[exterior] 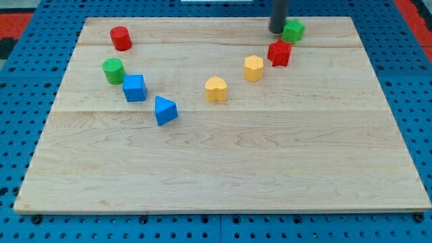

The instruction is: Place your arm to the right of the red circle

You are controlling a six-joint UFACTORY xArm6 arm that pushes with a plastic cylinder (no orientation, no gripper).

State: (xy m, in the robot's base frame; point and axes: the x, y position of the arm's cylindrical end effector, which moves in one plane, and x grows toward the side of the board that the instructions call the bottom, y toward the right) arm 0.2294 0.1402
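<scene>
The red circle (pixel 121 38) is sitting near the board's top-left corner. My tip (pixel 277 31), a bare rod grasping nothing, is resting by the top edge, touching the green block (pixel 293 30). Slide leftward along that edge, stopping just beside the circle's right.

No text, label, brand, number or sign can be read anywhere in the view: none is seen on the pale wooden board (pixel 223 162), on the coloured blocks, or on the blue perforated surface (pixel 40 40) around it.
</scene>
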